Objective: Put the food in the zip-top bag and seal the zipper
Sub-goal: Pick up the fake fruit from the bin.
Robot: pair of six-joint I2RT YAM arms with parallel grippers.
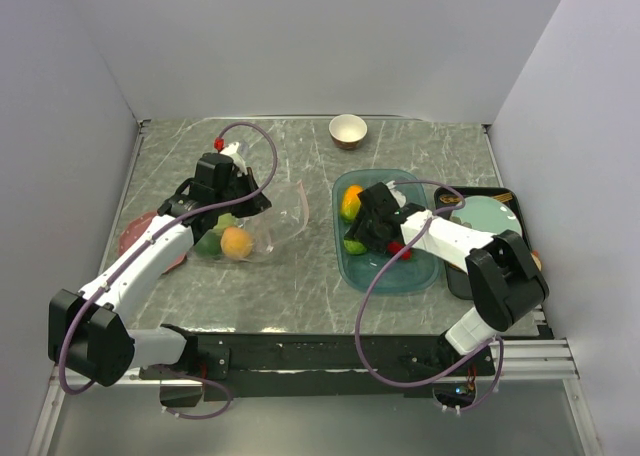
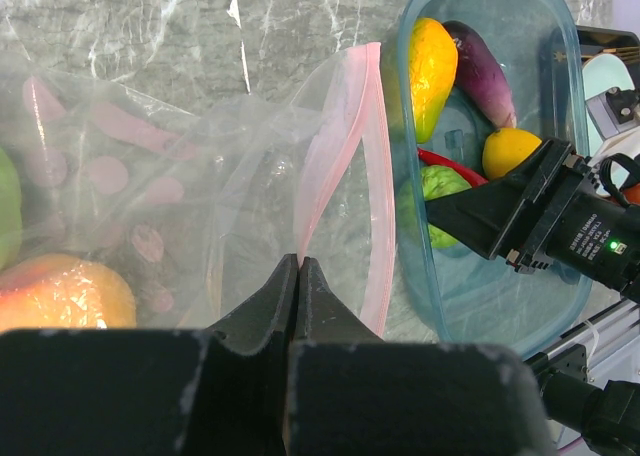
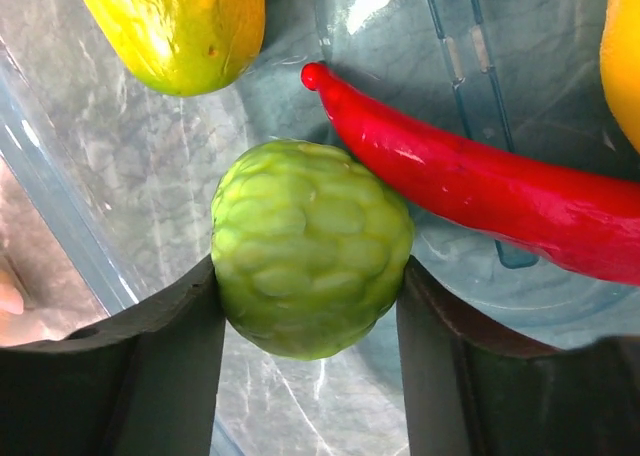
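Note:
The clear zip-top bag [image 1: 278,216] lies left of centre, its pink zipper [image 2: 345,146] curving open. My left gripper [image 2: 298,261] is shut on the zipper's near strip; it also shows in the top view [image 1: 252,203]. An orange [image 1: 236,243] and a green fruit [image 1: 208,244] sit inside the bag. My right gripper [image 3: 308,281] is shut on the bumpy green custard apple [image 3: 310,236] inside the teal tray [image 1: 420,276]. Beside the custard apple lie a red chili [image 3: 480,186], a yellow-orange fruit [image 2: 432,61], a purple eggplant [image 2: 482,61] and a lemon [image 2: 510,151].
A cream-and-brown bowl [image 1: 348,130] stands at the back centre. A black tray holding a pale teal plate [image 1: 488,216] sits right of the teal tray. A pink plate [image 1: 135,231] lies partly under the left arm. White walls enclose the table.

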